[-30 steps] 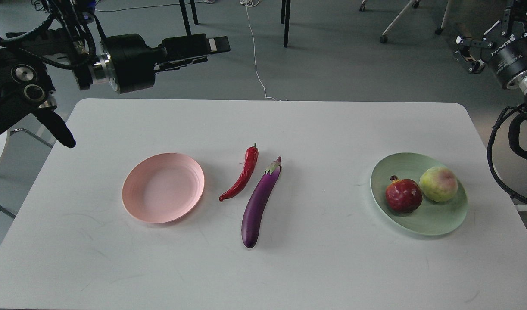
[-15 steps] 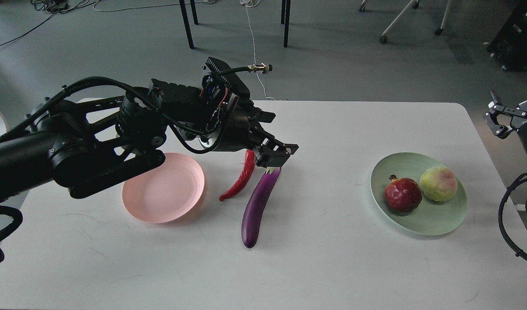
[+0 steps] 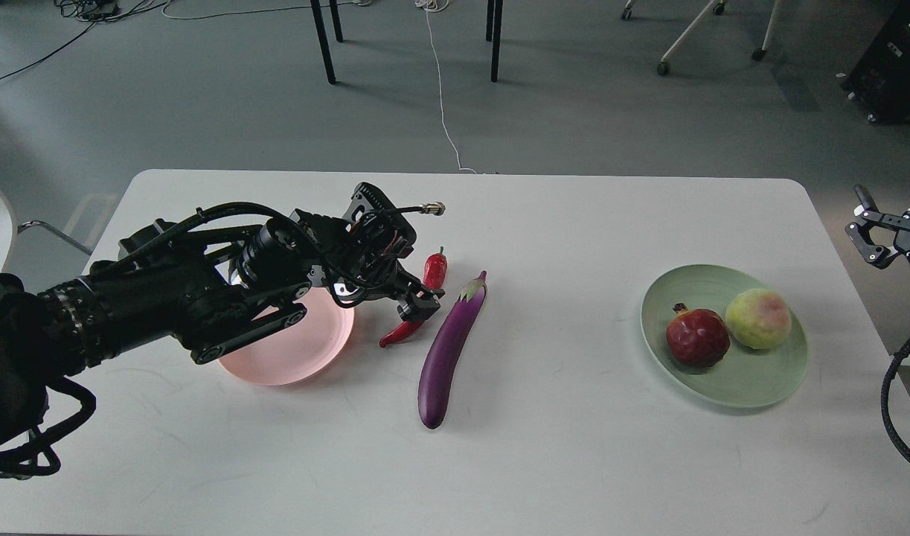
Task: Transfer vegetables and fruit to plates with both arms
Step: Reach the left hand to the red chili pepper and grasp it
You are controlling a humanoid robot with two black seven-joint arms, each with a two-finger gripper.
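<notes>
Fingers of our left gripper (image 3: 419, 307) are straddling the middle of the chili pepper (image 3: 425, 294), just left of frame centre; they are parted around it, and we cannot tell whether they are pressing it yet. The chili is lying on the table (image 3: 544, 447), apart from the eggplant (image 3: 447, 350) to its right and close to the pink plate (image 3: 328, 353) on its left. The pomegranate (image 3: 696, 336) and the round fruit (image 3: 757, 318) are sitting on the green plate (image 3: 752, 383) at right. Our right gripper (image 3: 871, 231) is waiting open at the right edge. We are judging that a good grasp means closing squarely across the thickest part, keeping clear of the eggplant, then lifting straight before swinging left over the pink plate.
</notes>
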